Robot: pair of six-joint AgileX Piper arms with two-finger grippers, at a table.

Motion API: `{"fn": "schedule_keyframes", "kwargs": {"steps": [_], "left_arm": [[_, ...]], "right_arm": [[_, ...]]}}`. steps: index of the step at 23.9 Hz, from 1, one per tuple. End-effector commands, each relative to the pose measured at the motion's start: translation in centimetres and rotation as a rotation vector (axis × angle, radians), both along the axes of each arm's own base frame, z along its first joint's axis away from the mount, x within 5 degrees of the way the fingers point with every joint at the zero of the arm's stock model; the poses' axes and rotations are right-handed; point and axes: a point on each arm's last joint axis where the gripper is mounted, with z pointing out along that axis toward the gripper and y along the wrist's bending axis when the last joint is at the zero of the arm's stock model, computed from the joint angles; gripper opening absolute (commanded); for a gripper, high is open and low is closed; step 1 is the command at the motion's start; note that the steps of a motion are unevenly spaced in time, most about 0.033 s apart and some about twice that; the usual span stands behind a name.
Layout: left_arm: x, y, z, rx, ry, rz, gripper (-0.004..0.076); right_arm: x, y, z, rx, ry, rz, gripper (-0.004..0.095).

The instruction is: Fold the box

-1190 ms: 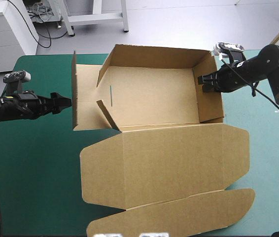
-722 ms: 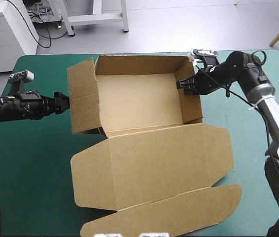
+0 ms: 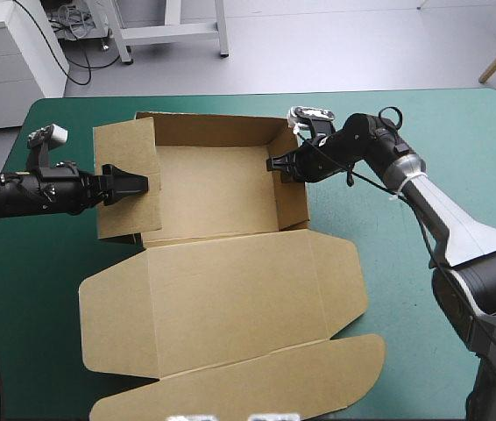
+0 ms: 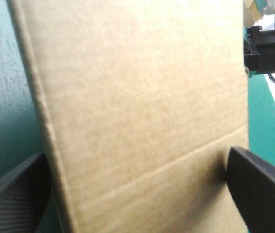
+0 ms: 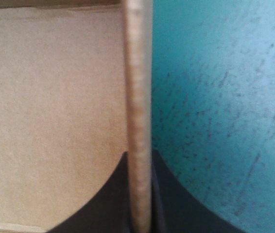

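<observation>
On the table [image 3: 29, 289] the box [image 3: 230, 263] sits mid-table, lid [image 3: 222, 316] flat toward the near edge, tray [image 3: 213, 189] running long left-to-right, right gripper [image 3: 272, 164] pinched on the right wall [image 3: 294, 200], left gripper [image 3: 141, 183] spread wide with the left flap [image 3: 125, 215] between its fingers.

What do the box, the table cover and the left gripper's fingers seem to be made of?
Box: brown cardboard, matte; its cut edge in the right wrist view looks layered, and creases show. Cover: teal-green, likely fabric or a soft mat, dull and finely speckled. Left gripper fingers: black, maybe plastic or woven composite; one shows a faint weave.
</observation>
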Motion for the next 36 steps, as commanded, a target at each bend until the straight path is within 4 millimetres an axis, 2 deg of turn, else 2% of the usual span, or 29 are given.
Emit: {"fn": "schedule_keyframes", "kwargs": {"steps": [1, 7, 13, 16, 20, 23, 26, 28, 30, 31, 34, 36], "left_arm": [[-0.5, -0.5, 2.1, -0.053, -0.08, -0.005, 0.0689], [-0.8, -0.5, 1.9, -0.033, -0.06, -0.026, 0.0689], [-0.8, -0.2, 1.0, 0.069, 0.003, 0.003, 0.0678], [-0.3, -1.6, 0.4, 0.172, 0.022, 0.038, 0.0598], [0.0, -2.8, 0.1, 0.228, 0.027, 0.08, 0.0529], [0.1, -3.3, -0.6, 0.372, 0.053, 0.13, 0.0467], [0.3, -3.6, -0.6, 0.392, 0.058, 0.189, 0.0442], [0.6, -3.3, -1.1, 0.416, 0.095, 0.24, 0.038], [0.9, -3.1, -2.0, 0.451, 0.158, 0.252, 0.026], [1.1, -3.1, -2.4, 0.46, 0.18, 0.244, 0.0149], [1.3, -3.3, -2.9, 0.5, 0.183, 0.231, -0.001], [1.5, -3.2, -3.3, 0.6, 0.189, 0.26, -0.001]], "right_arm": [[-0.9, 0.9, 3.8, 0.114, -0.102, -0.021, -0.0019], [-1.4, 2.6, 4.0, 0.133, -0.139, -0.003, -0.0019], [-1.8, 3.8, 4.0, 0.108, -0.162, 0.003, -0.0018], [-2.2, 4.7, 3.6, 0.098, -0.155, 0.026, -0.0018], [-2.4, 5.1, 3.6, 0.102, -0.15, 0.031, -0.0018], [-2.6, 5.2, 3.5, 0.103, -0.136, 0.038, -0.0018], [-2.7, 5.1, 3.4, 0.095, -0.124, 0.046, -0.0018], [-2.8, 5.1, 3.3, 0.093, -0.108, 0.047, -0.0018], [-3.0, 5.1, 3.2, 0.083, -0.09, 0.058, -0.0018], [-3.0, 5.1, 3.1, 0.076, -0.083, 0.063, -0.0017], [-3.0, 5.0, 3.1, 0.064, -0.084, 0.065, -0.0018], [-3.0, 4.9, 3.0, 0.052, -0.085, 0.066, -0.0017]]}}
